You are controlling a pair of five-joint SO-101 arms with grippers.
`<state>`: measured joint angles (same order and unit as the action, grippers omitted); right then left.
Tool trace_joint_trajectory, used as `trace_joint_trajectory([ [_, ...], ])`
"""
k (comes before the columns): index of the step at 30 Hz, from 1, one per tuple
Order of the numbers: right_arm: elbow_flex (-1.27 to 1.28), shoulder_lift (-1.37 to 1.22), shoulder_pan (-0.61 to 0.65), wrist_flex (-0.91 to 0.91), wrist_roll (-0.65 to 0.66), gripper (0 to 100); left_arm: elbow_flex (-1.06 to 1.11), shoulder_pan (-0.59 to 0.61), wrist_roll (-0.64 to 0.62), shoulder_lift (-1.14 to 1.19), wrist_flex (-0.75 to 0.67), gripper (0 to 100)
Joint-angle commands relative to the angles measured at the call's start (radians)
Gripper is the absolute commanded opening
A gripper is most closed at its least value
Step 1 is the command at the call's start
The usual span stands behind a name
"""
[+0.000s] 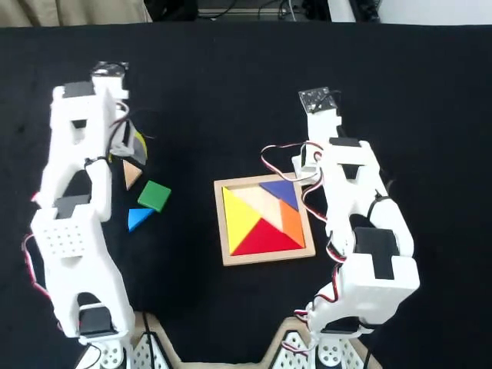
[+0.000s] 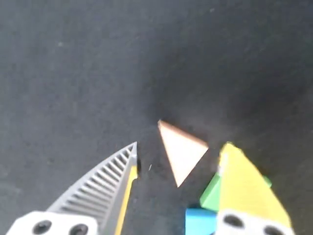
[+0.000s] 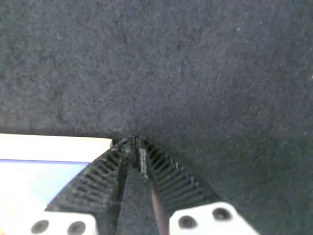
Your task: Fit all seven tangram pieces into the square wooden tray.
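**Three pieces out, open pincer over the pale triangle**

The square wooden tray [image 1: 269, 257] sits mid-table on the black cloth [image 1: 231, 92]. It holds a large yellow triangle [image 1: 237, 219], a large red triangle [image 1: 265, 238], a blue piece [image 1: 280, 191] and an orange piece [image 1: 290, 219]. The pale patch on its far side looks like unfilled floor. Left of the tray lie a small pale wooden triangle [image 1: 132, 174], a green square [image 1: 154, 195] and a small blue triangle [image 1: 139, 218], the last two nearer.

The left gripper [image 2: 181, 146] is released and straddles the pale triangle without touching it. The right gripper [image 3: 135, 143] is clenched on nothing, beside the tray's far right corner.

The likely risk is the fingers closing on the triangle's slanted edges, so it twists or squirts out. The yellow finger [image 2: 239, 181] could also nudge the green square close by
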<state>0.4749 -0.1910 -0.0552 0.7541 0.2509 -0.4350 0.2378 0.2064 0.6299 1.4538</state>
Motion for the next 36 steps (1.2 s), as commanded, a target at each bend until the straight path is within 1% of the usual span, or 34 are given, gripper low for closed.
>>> trace_joint_trajectory([
  [1, -0.002, 0.051, -0.017, -0.017, -0.005, 1.1, -0.048, 0.022, -0.003, -0.011, 0.061, 30],
  [3, -0.002, 0.051, -0.015, -0.017, -0.005, 1.1, 0.005, 0.007, -0.035, -0.009, 0.041, 29],
  [9, 0.002, 0.051, -0.017, -0.017, -0.005, 1.1, 0.162, -0.064, -0.164, -0.020, -0.135, 28],
  [12, 0.004, 0.051, -0.017, -0.017, -0.005, 1.1, 0.200, -0.076, -0.204, -0.014, -0.190, 25],
  [17, 0.007, 0.051, -0.017, -0.029, -0.005, 1.1, 0.213, -0.071, -0.206, -0.020, -0.199, 17],
  [22, 0.007, 0.051, -0.017, -0.029, -0.005, 1.1, 0.214, -0.070, -0.203, -0.020, -0.193, 15],
  [25, 0.007, 0.051, -0.017, -0.029, -0.005, 1.1, 0.213, -0.073, -0.163, -0.020, -0.169, 15],
  [28, 0.007, 0.051, -0.017, -0.029, -0.005, 1.1, 0.205, -0.073, -0.149, -0.021, -0.157, 15],
  [30, 0.007, 0.051, -0.018, -0.029, -0.005, 1.1, 0.165, -0.071, -0.143, -0.021, -0.140, 15],
  [31, 0.007, 0.051, -0.018, -0.029, -0.005, 1.1, 0.131, -0.071, -0.117, -0.023, -0.117, 15],
  [33, 0.007, 0.051, -0.020, -0.029, -0.005, 1.1, 0.044, -0.088, -0.014, -0.023, -0.040, 15],
  [36, 0.007, 0.058, -0.035, -0.029, -0.008, 1.1, -0.074, -0.147, 0.207, -0.021, 0.117, 15],
])
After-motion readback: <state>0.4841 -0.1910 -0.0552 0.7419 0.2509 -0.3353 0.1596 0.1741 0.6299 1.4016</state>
